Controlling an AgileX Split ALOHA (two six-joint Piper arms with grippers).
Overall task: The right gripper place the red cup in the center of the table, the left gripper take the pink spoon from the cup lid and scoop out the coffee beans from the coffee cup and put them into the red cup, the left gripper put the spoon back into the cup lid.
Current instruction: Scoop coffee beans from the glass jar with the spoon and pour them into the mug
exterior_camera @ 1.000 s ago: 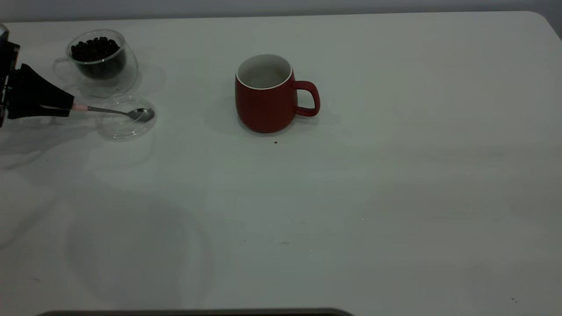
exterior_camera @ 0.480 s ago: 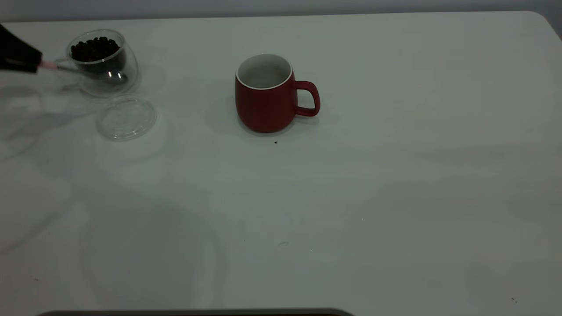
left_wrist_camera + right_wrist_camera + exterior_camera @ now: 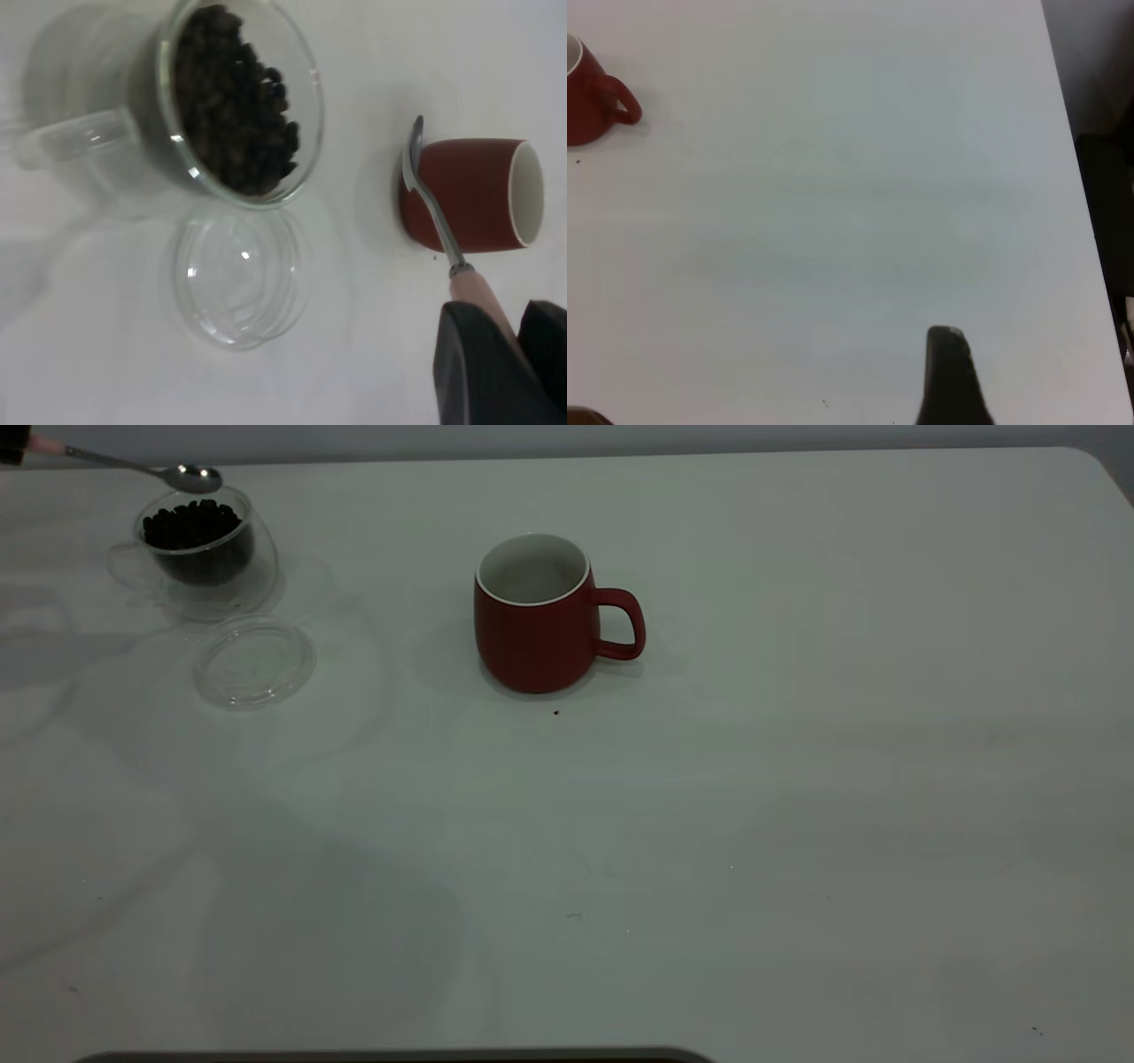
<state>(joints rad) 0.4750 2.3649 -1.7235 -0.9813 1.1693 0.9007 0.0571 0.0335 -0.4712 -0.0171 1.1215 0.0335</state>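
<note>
Fingers of the black, tapering left gripper are closed on the pale pink handle of the small pink spoon, whose thin metal neck and shiny bowl hang empty just above the rim of the small clear double-walled glass coffee cup. That cup is heaped with dark, nearly black coffee beans and stands at the far left of the plain white counter. Just in front of it lies the round clear cup lid, with nothing on it. Well apart, near the counter's middle, sits the rounded dark-red ceramic cup, white inside and seemingly without beans, its handle pointing toward the right arm's side. Of the right gripper only one dark finger shows, above bare counter; it is open. My reading: scooping is about to begin, and the next move calls for tipping the bowl down into the heap without knocking the light glass
</note>
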